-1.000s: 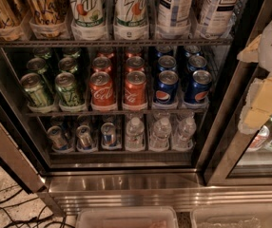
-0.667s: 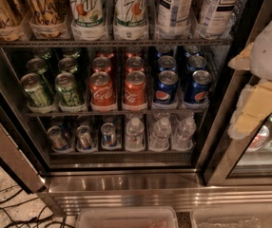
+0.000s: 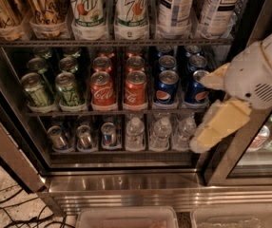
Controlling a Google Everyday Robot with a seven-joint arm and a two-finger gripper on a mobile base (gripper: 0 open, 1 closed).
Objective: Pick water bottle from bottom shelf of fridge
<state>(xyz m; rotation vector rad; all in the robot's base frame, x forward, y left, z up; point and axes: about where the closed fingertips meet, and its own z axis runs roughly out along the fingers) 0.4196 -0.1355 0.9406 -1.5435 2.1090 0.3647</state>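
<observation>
Tool (image 3: pixel 200 114) sits at the right edge of the camera view, outside the fridge (image 3: pixel 126 184) and level with the gap between the middle rack and the bottom shelf (image 3: pixel 121 152). Its two pale fingers (image 3: pixel 219 125) stand spread apart, one above the other, with nothing between them, so it reads as open and empty. Three clear bottles with white caps stand upright in the right-hand lanes of the bottom shelf. The water bottle (image 3: pixel 186 129) nearest the tool is the rightmost of these, close beside the lower finger as seen from here, though whether the tool is at shelf depth cannot be told. Silver-blue cans (image 3: pixel 83 136) fill the left lanes of the same shelf; cola cans (image 3: pixel 102 88) and Pepsi cans (image 3: pixel 167 85) stand on the rack above. Judged step: approach, with no grasp yet. The next move calls for bringing the tool lower and leftward into the opening, lining up on the chosen bottle's body under the upper rack edge, then closing. Risk: the lane tray front and the neighbouring bottle (image 3: pixel 160 132) leave little room.
</observation>
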